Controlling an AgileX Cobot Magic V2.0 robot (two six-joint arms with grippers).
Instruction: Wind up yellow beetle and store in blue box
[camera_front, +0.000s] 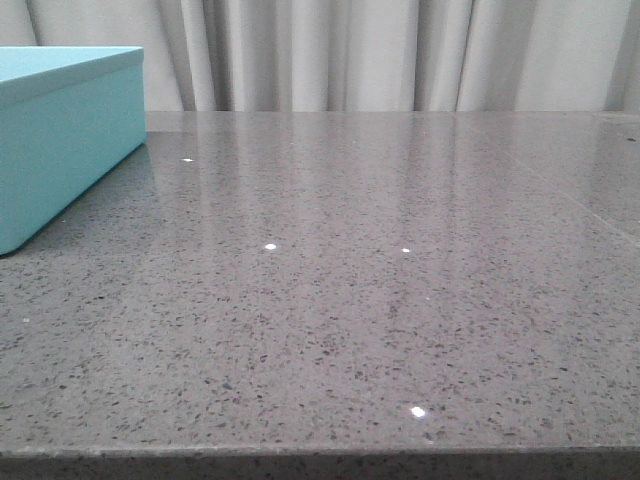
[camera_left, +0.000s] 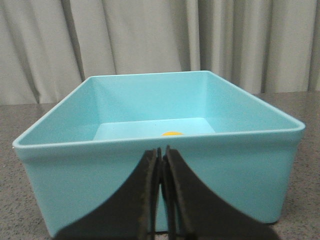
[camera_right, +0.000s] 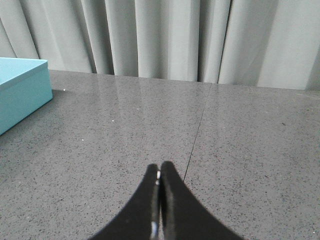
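Blue box (camera_front: 60, 140): stands at the upper left of the front view, on the grey speckled countertop (camera_front: 350, 320); only one corner and two sides show there. In the left wrist view it fills mid-frame, open-topped, with its near wall facing the camera.

Yellow beetle (camera_left: 172, 134): only a small yellow sliver shows, lower centre of the box interior in the left wrist view, just above the near rim. It lies on the box floor; the rim hides the rest. Judgement: the toy is already stored, so the task appears finished or nearly so.

Left gripper (camera_left: 161, 200): at bottom centre of its view, outside the box and in front of the near wall. The fingers are pressed together with no visible gap and nothing between them.

Right gripper (camera_right: 159, 200): at bottom centre of its view, over bare countertop, fingers closed together and empty. The box corner sits well apart at the frame's left edge.

Placement reasoning: the right arm is parked clear of the box and the left is moving just outside it, which suits a completed drop-off.

Edges: the box rim overhangs slightly; the countertop front edge runs along the bottom of the front view; a thin seam crosses the countertop in the right wrist view.

Open room: wide bare surface to the right of the box; grey curtain (camera_front: 400, 50) closes the background.
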